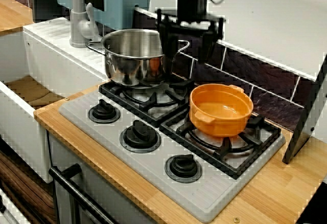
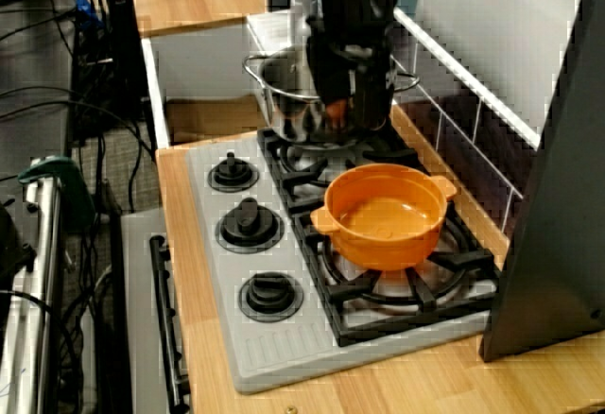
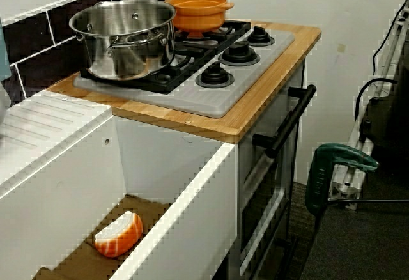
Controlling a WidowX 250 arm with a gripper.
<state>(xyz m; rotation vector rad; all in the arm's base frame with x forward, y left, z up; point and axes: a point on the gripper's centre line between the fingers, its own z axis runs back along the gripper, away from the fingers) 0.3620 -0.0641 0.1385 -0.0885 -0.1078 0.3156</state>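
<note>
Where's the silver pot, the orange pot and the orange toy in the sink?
silver pot (image 1: 125, 68): view facing the stove, shiny side wall.
orange pot (image 1: 219, 124): view facing the stove, front wall.
orange toy (image 3: 119, 234): view over the sink, its middle.

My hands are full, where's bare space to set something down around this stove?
Bare: the wooden counter strip before the knobs, and the ridged drainboard next to the steel pot. Crowded: the burner grates, filled by that pot and the orange pot.

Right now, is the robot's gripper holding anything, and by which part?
Nothing is held. The black gripper hangs open beside the shiny steel pot, its fingers apart.
</note>
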